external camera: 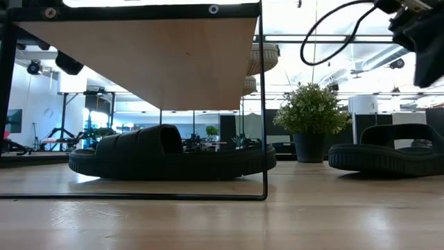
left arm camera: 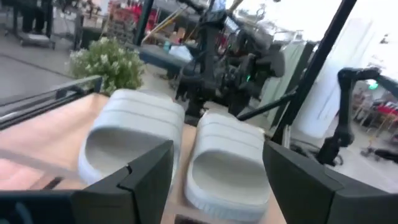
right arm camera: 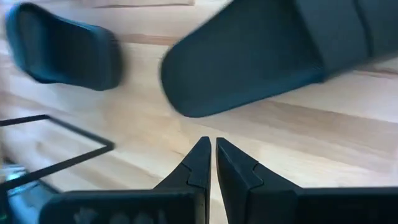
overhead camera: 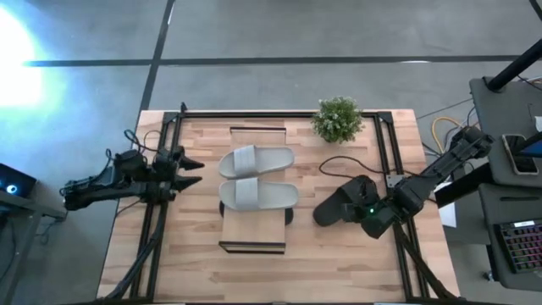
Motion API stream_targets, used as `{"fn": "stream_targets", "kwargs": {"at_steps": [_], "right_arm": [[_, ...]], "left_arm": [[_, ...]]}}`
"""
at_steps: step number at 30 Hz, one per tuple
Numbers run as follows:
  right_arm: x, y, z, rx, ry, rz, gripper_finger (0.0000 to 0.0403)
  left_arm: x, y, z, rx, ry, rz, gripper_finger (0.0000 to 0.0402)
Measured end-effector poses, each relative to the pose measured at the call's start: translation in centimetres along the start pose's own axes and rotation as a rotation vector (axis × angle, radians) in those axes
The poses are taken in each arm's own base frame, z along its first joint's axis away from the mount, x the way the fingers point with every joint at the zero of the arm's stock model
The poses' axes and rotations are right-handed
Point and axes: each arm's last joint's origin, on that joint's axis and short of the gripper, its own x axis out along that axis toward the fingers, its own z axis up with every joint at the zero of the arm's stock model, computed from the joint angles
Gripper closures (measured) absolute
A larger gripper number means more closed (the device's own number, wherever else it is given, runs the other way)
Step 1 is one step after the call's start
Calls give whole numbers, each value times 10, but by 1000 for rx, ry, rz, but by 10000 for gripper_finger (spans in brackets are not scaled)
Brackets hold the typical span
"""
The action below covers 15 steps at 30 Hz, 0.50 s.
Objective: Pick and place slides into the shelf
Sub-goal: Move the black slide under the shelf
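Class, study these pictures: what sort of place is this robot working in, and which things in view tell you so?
Probably a robotics lab or workshop in an open office-like hall. A keyboard and cabled equipment sit beside the wooden table, and the low view shows stands, gear and ceiling lights behind the potted plant.

**Bright backlight, soft wrist views**

In the high view a white glare blooms over the floor [overhead camera: 17, 59] at the upper left, washing out detail there; the table [overhead camera: 195, 263] is evenly lit with soft shadows. The low view is backlit: ceiling lights blow out, leaving the black slide [external camera: 166, 154] under the shelf [external camera: 159, 55] nearly a silhouette. The left wrist view is blurred throughout with a washed-out background; the right wrist view smears toward its edges.
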Motion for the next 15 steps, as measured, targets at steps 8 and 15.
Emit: {"fn": "stream_targets", "kwargs": {"at_steps": [8,15], "right_arm": [[10,-9,-17,4,58,-118,385],[19,-15,-31,-1,75,-189,385]], "left_arm": [[8,7,-18,-19,23,-1,168],[17,17,-47,-108,103,11,168]]}}
